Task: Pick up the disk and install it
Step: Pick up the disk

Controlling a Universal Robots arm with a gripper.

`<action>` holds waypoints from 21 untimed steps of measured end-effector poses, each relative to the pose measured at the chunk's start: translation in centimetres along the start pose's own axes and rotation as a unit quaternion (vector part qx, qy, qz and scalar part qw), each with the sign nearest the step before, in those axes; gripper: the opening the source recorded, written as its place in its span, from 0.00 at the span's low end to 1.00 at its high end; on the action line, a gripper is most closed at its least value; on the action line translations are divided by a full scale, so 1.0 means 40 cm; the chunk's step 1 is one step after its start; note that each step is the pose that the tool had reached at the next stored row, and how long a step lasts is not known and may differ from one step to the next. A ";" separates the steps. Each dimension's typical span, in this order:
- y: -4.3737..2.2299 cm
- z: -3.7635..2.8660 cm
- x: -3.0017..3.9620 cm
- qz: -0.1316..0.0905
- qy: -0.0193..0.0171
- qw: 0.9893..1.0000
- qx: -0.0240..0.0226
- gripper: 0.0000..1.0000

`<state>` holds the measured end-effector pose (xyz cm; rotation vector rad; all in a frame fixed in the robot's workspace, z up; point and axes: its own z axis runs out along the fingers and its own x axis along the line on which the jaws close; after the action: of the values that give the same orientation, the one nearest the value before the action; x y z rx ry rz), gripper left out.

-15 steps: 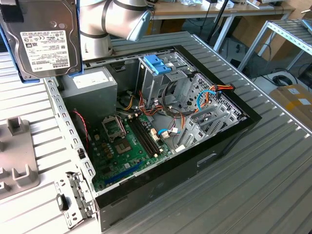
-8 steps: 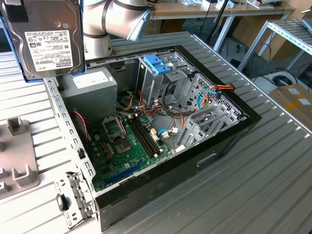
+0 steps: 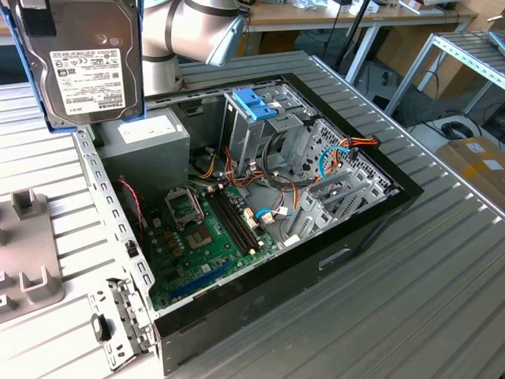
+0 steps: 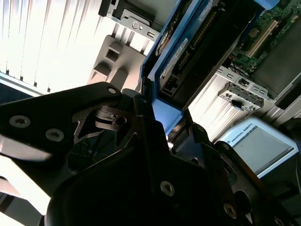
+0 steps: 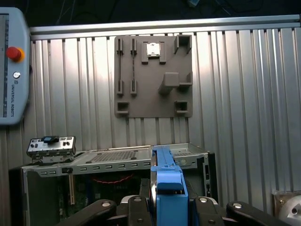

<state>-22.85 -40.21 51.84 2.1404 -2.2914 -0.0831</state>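
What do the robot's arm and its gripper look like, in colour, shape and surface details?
The arm is a round tube of silver-grey metal that ends in a bulky cylindrical joint of the same colour. The gripper is matte black, built of flat, angular link plates that are joined at pivots. Small round silver screw heads are set into these plates.

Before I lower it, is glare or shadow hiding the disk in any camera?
Exterior view: disk evenly lit, cut off by the frame edge. Second wrist view: table blown out white, hand in deep shadow. First wrist view: disk clear, edge-on.
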 end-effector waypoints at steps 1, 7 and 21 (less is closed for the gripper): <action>-0.002 0.000 0.000 0.000 0.000 1.000 0.000 0.37; -0.014 0.000 -0.001 0.000 0.001 1.000 0.000 0.37; -0.038 0.000 -0.003 0.000 0.002 1.000 0.000 0.37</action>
<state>-21.33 -40.22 51.78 2.1381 -2.2892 -0.0773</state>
